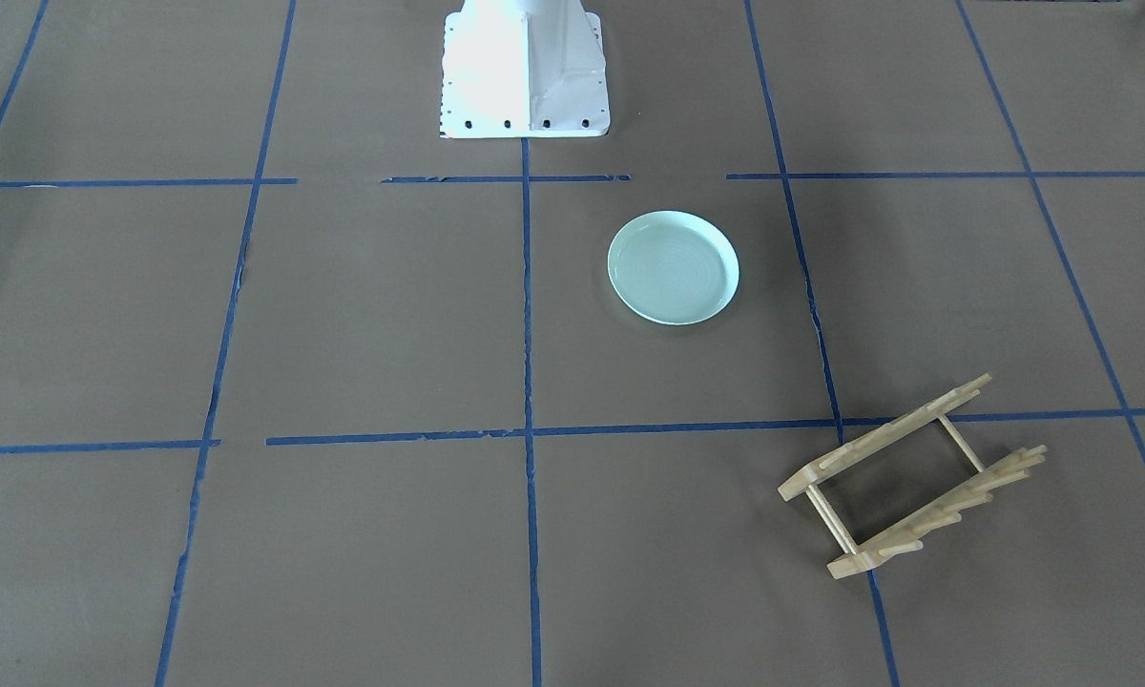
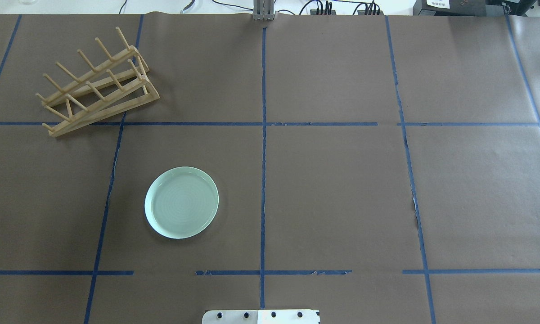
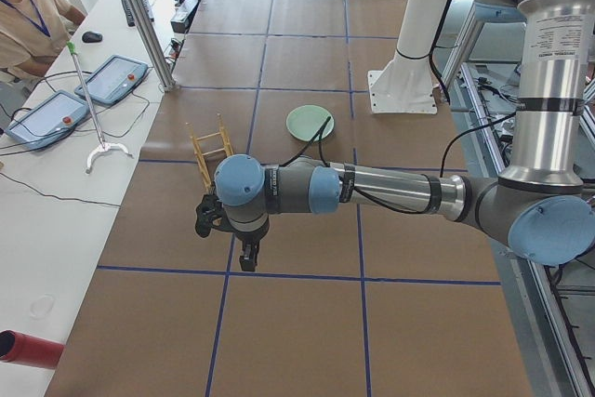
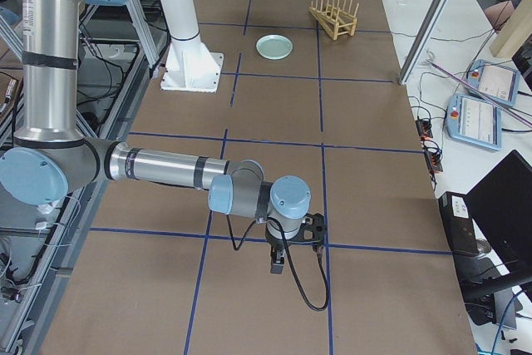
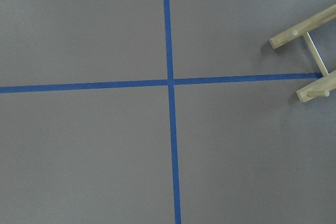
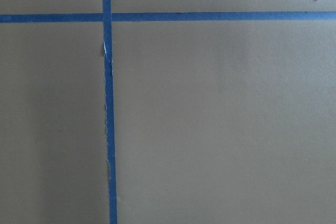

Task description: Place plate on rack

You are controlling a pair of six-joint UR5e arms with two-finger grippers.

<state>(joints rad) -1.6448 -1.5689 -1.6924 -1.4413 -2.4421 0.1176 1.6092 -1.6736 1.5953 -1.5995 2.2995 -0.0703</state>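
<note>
The pale mint-green plate (image 2: 181, 202) lies flat on the brown table paper left of the centre line; it also shows in the front view (image 1: 673, 267). The light wooden rack (image 2: 96, 85) stands empty at the far left, apart from the plate, and shows in the front view (image 1: 911, 477); its end shows in the left wrist view (image 5: 310, 59). My left gripper (image 3: 208, 218) hangs above the table short of the rack. My right gripper (image 4: 276, 248) hangs above the table's right end. Both show only in side views; I cannot tell whether they are open or shut.
Blue tape lines divide the brown table paper (image 2: 333, 193). The robot's white base (image 1: 523, 72) stands at the table's near edge. An operator (image 3: 28, 16) sits by control tablets (image 3: 113, 78) on the bench beside the table. Metal posts (image 3: 139, 16) rise there.
</note>
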